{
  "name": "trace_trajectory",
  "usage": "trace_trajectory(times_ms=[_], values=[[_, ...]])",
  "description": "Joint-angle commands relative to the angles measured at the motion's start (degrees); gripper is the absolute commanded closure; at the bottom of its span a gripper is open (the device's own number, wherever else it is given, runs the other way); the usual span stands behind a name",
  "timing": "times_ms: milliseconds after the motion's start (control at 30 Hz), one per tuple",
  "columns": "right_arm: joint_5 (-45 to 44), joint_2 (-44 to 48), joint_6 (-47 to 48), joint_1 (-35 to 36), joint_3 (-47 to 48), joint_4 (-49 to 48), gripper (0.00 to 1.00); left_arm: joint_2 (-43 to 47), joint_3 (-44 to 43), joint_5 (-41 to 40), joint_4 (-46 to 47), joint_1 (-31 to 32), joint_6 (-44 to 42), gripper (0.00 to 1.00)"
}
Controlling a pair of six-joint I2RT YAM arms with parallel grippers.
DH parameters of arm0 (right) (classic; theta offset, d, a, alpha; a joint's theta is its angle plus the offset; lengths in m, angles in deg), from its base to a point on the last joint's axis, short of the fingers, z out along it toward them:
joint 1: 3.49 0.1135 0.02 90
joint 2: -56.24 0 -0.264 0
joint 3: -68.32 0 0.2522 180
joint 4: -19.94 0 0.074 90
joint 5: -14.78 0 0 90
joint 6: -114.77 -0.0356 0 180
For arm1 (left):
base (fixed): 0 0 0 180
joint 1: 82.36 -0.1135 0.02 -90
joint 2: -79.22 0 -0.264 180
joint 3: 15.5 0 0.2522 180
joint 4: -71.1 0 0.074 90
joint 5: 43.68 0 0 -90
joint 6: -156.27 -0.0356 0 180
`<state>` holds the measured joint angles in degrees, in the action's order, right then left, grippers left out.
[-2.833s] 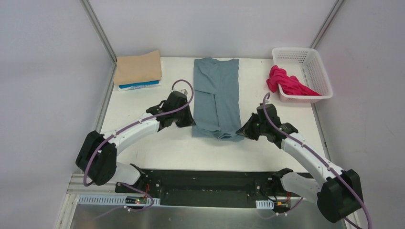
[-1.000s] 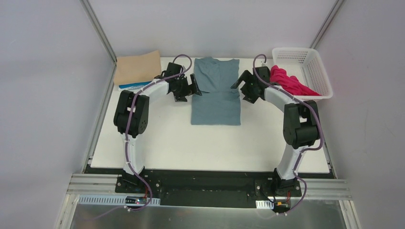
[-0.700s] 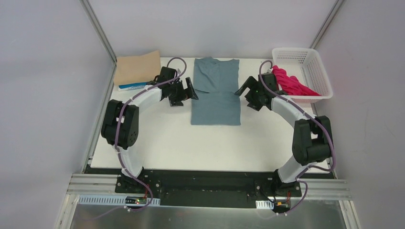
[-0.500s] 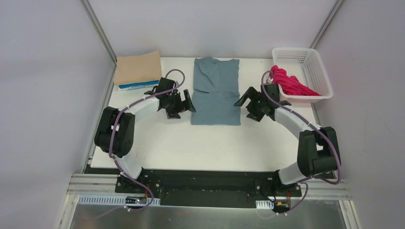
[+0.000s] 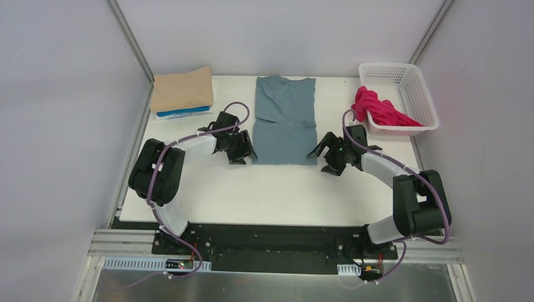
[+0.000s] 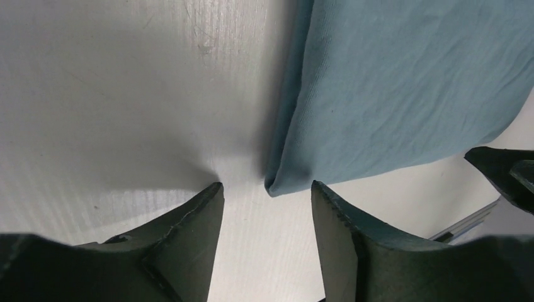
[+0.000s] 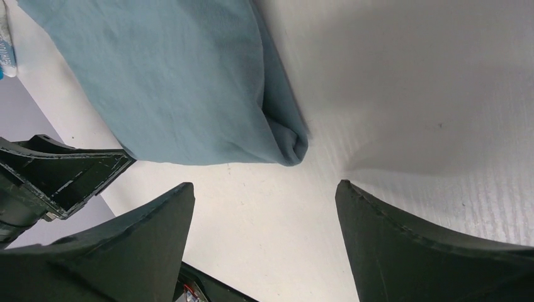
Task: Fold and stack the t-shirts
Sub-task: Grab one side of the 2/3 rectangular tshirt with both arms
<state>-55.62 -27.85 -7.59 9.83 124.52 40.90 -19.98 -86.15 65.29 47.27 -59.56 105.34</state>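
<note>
The dusty teal-blue t-shirt (image 5: pixel 284 119) lies flat at the table's middle, its near part doubled over its middle. My left gripper (image 5: pixel 244 151) is open at the near left corner of the fold; in the left wrist view the corner of the teal-blue t-shirt (image 6: pixel 390 94) sits right at the gap of my left gripper (image 6: pixel 266 185), untouched. My right gripper (image 5: pixel 322 155) is open beside the near right corner; the teal-blue t-shirt (image 7: pixel 176 82) ends just ahead of my right gripper (image 7: pixel 264 184). A tan t-shirt (image 5: pixel 182 90) lies folded on a bright blue one (image 5: pixel 184 114).
A white lattice basket (image 5: pixel 412 85) stands at the back right with a magenta-red t-shirt (image 5: pixel 376 107) bunched in it and hanging over its left rim. Metal posts frame the table's back corners. Bare white table lies in front of the teal shirt.
The teal shirt's near part was carried up, laid over its middle and let go. Both grippers then drew back to the fold's near corners; the left jaws have narrowed.
</note>
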Motion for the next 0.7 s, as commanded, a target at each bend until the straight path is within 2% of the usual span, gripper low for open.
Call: trace_trajectory(times_ms=[0, 100, 267, 333, 433, 500, 667], values=[[-0.1, -0.8, -1.5, -0.1, -0.5, -3.3, 0.17, -2.5, -0.2, -2.6, 0.4, 0.3, 0.6, 0.51], [-1.0, -1.1, -2.0, -0.1, -0.8, -3.8, 0.19, -2.9, -0.1, -2.6, 0.5, 0.7, 0.4, 0.52], [-1.1, -1.9, -2.6, -0.1, -1.1, -4.8, 0.22, -4.9, -1.0, -2.3, 0.7, 1.5, 0.2, 0.60], [-0.7, -2.5, -2.9, -0.1, -1.1, -5.1, 0.25, -6.1, -1.5, -2.0, 0.7, 1.6, 0.5, 0.65], [-0.3, -3.1, -3.1, -0.1, -1.2, -5.3, 0.29, -7.5, -2.1, -1.1, 0.8, 1.6, 0.4, 0.78], [-0.1, -3.5, -3.4, -0.1, -1.4, -5.6, 0.32, -7.5, -2.1, -1.0, 0.8, 1.7, 0.0, 0.98], [-0.4, -5.6, -3.8, -0.1, -1.4, -6.9, 0.40, -6.0, -1.3, -2.6, 0.9, 1.7, -0.5, 1.00]])
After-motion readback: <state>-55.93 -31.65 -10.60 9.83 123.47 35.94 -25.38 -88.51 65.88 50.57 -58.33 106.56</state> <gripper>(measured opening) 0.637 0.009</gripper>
